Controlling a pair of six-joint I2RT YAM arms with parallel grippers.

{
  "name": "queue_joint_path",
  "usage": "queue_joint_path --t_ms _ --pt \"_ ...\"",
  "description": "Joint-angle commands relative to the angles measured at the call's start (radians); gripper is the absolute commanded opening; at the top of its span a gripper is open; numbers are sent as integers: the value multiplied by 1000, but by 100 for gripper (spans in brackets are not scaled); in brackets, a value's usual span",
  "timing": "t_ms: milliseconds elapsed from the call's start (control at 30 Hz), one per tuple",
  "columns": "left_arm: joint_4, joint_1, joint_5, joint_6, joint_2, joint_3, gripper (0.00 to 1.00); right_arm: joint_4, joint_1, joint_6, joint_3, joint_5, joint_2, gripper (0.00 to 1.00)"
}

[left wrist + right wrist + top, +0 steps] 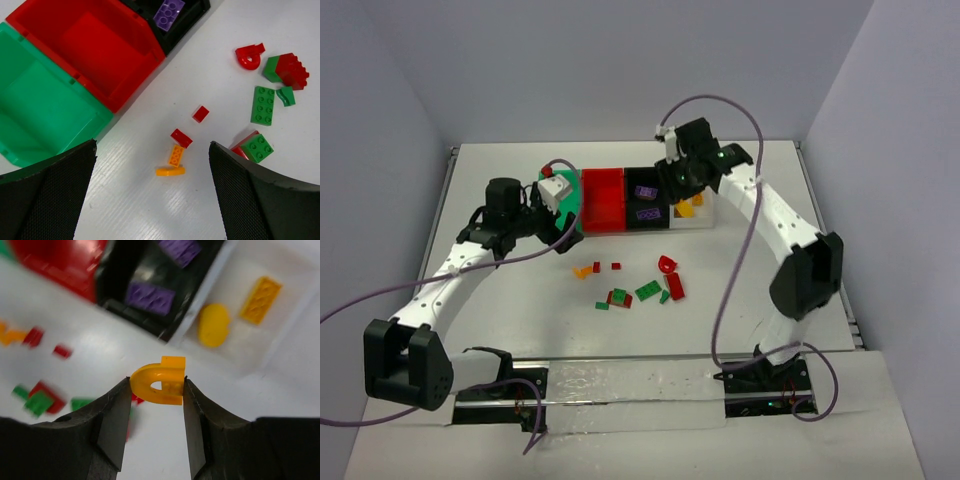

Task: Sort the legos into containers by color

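Observation:
My right gripper point(157, 385) point(678, 190) is shut on an orange arch-shaped lego point(159, 381) and holds it above the table, just in front of the black bin point(120, 270) and the clear bin point(280, 340). The clear bin holds a rounded yellow piece point(213, 325) and an orange plate point(260, 299). Two purple legos point(646, 202) lie in the black bin. My left gripper point(152, 146) point(560, 212) is open and empty, above the table beside the green bin point(45, 110) and the red bin point(100, 50). An orange plate point(176, 155) and an orange curved piece point(170, 171) lie below it.
Loose legos lie on the table in front of the bins: small red ones point(201, 114), a red arch point(249, 56), a green plate point(263, 105), and red-and-green stacks point(287, 70) point(255, 147). The red and green bins look empty in the left wrist view.

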Motion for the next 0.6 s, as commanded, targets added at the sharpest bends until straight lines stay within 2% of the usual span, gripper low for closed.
queue_joint_path --t_ms 0,167,367,467,500,567 --pt "-8 -28 79 62 12 22 99 30 -58 -13 157 89 173 7" --pt "-12 -89 47 102 29 32 99 49 -78 -24 265 152 334 8" --pt "-28 -193 28 156 61 45 99 67 -114 -24 300 167 399 13" --pt "-38 -260 16 188 97 49 97 82 -121 -35 285 179 414 24" --pt "-39 -265 14 189 100 54 97 84 -123 -36 284 177 418 25" --pt "-41 -317 -6 194 122 70 97 84 -125 -36 279 168 426 36"
